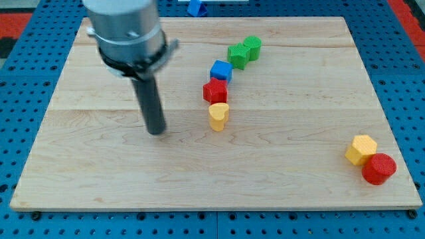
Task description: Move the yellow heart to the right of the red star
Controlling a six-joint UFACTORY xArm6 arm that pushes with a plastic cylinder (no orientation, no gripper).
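Observation:
The yellow heart (218,115) sits near the board's middle, just below the red star (215,91) and touching or nearly touching it. A blue block (221,70) sits just above the red star. My tip (156,131) rests on the board well to the left of the yellow heart, slightly lower than it, with bare wood between them. The rod rises from the tip to the grey arm body (126,30) at the view's top left.
Two green blocks (238,54) (252,46) touch each other above the blue block. A yellow hexagonal block (360,149) and a red round block (379,168) sit together at the bottom right. A blue piece (195,7) lies off the wooden board (99,186) at the top.

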